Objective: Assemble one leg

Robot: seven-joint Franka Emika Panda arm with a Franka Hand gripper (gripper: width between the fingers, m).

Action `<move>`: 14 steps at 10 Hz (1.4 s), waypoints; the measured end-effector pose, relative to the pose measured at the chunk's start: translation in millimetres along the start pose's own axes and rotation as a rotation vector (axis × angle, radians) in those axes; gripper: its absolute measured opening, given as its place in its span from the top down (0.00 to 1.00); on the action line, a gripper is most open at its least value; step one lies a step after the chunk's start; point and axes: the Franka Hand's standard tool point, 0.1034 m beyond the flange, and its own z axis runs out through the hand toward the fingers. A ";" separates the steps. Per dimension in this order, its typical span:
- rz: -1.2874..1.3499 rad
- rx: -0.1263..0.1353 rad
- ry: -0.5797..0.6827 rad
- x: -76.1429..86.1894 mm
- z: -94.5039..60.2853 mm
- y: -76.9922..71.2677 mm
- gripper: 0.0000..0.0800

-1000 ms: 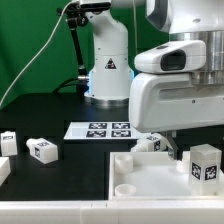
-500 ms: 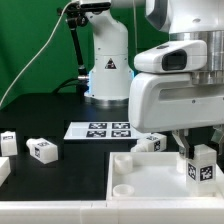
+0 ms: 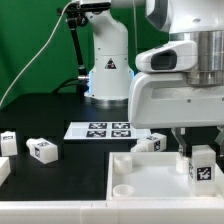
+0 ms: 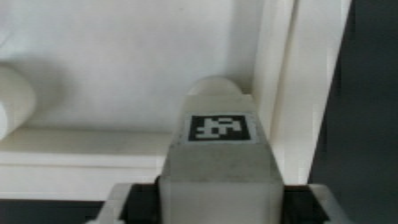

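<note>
My gripper (image 3: 203, 150) is shut on a white square-section leg (image 3: 203, 165) with a black-and-white tag on its face. It holds the leg upright over the right part of the large white panel (image 3: 140, 178), near its right rim. In the wrist view the leg (image 4: 221, 140) reaches out from between my black fingers (image 4: 139, 204) over the panel's inner floor (image 4: 107, 80), beside its raised rim. A round corner socket (image 3: 124, 160) shows at the panel's far left corner.
More tagged white legs lie on the black table: two at the exterior view's left (image 3: 41, 150) (image 3: 8, 141) and one behind the panel (image 3: 150, 143). The marker board (image 3: 100, 130) lies in front of the robot base (image 3: 107, 70).
The gripper has closed on the leg. The loose legs have not moved.
</note>
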 end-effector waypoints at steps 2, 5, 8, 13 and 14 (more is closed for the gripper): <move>0.216 0.008 0.014 0.2 0.7 -2.8 0.64; 0.580 0.012 0.025 -1.9 1.0 -7.1 0.64; 0.972 0.030 0.023 -1.8 1.1 -7.8 0.64; 1.110 0.028 -0.001 -3.7 2.8 -6.1 0.54; 1.062 0.009 -0.016 -6.0 4.1 -6.4 0.34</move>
